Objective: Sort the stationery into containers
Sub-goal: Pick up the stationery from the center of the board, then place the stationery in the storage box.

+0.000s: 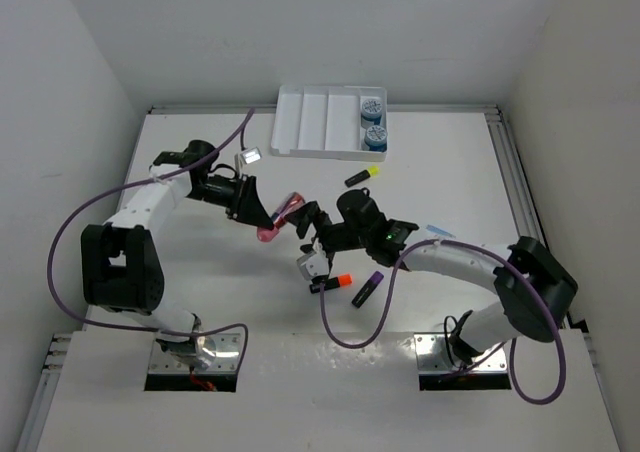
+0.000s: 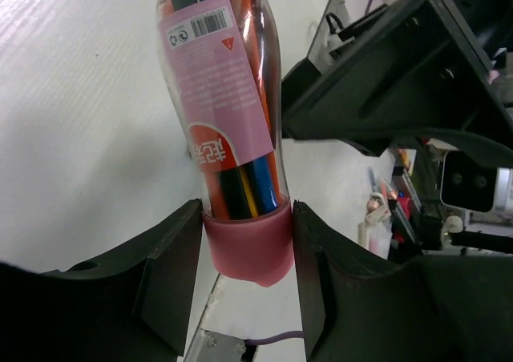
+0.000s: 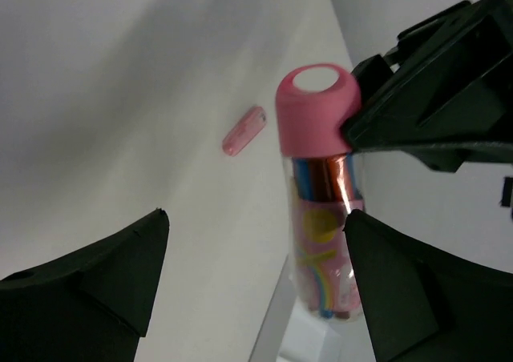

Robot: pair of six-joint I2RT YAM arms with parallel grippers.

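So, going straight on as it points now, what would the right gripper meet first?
Probably the pink-capped pen tube held by the left gripper; it stands just ahead of the open right gripper, though depth is unclear.

White table point(image 1: 250, 282), matte, bare in patches, fills middle of overhead view. Plain white back wall point(image 1: 300, 22) rises behind far edge. White left wall point(image 1: 50, 92) and white right wall point(image 1: 590, 92) close in both sides. Silver metal rail point(image 1: 507, 162) runs along table's right edge, touching it. Separate white board point(image 1: 320, 392) lies at near edge, lower in view. Wrist views: same white tabletop, finely ribbed texture.
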